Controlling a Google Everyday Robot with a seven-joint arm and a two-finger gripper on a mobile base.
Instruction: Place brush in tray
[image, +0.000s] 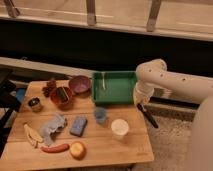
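The green tray (120, 92) lies at the table's back right, with a small pale utensil (102, 80) in its left part. My white arm reaches in from the right. My gripper (141, 103) hangs just off the tray's right rim, above the table's right edge. It is shut on the top of the slim black brush (148, 116). The brush slants down and to the right from the gripper, outside the tray and off the table's edge.
On the wooden table (135, 145) stand a maroon bowl (79, 84), a red bowl (61, 96), a small metal cup (34, 104), a blue cup (100, 115) and a white cup (120, 128). A blue sponge (78, 125), grey cloth (52, 126), banana (31, 134) and apple (77, 150) lie in front.
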